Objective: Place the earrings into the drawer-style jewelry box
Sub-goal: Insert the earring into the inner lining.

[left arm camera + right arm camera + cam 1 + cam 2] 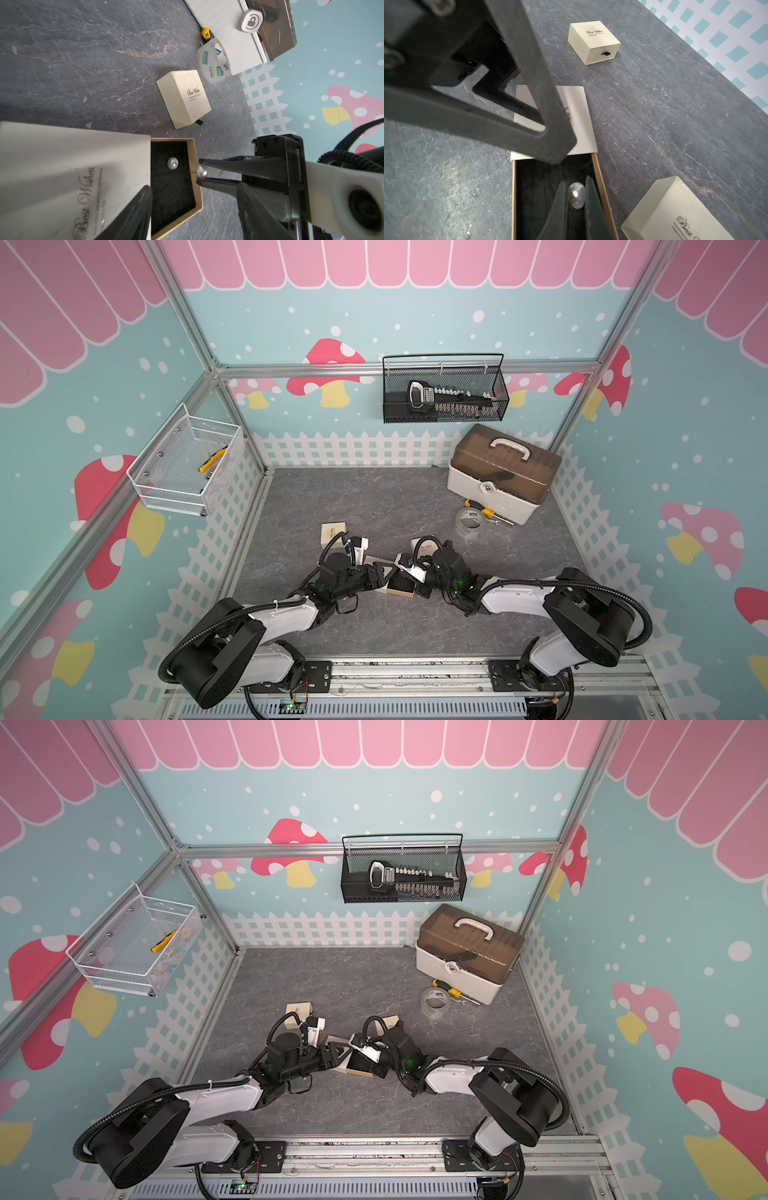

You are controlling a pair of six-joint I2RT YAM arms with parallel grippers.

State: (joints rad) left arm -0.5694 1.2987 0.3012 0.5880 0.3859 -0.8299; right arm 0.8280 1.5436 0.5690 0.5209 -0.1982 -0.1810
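arms reach in from the near edge of the grey counter (374, 630) and meet over the drawer-style jewelry box (401, 588), which lies there with its drawer (193, 187) pulled out of the cream sleeve (62, 166). the left gripper (381, 572) has its fingers (546, 124) part open above the box, holding nothing; one finger shows over the sleeve in the left wrist view.

the right gripper (199, 173) has its thin fingers clenched on a pearl earring (202, 172), pinched between the two tips just above the drawer's black lining and close to its tan rim (600, 176). a second earring (172, 163) sits on the lining inside the drawer, nearer the sleeve.

a little farther back, two closed cream boxes stand on the counter: one box (333, 531) behind the left wrist, another box (422, 547) behind the right wrist, each apart from the open one.

farther right lies a clear tape roll (469, 524), with a yellow-handled screwdriver (484, 512) just behind it, against the white toolbox (498, 477) with its brown lid in the far right corner.

on the walls hang a white wire basket (166, 489) at left and a black mesh basket (395, 385) at the back.
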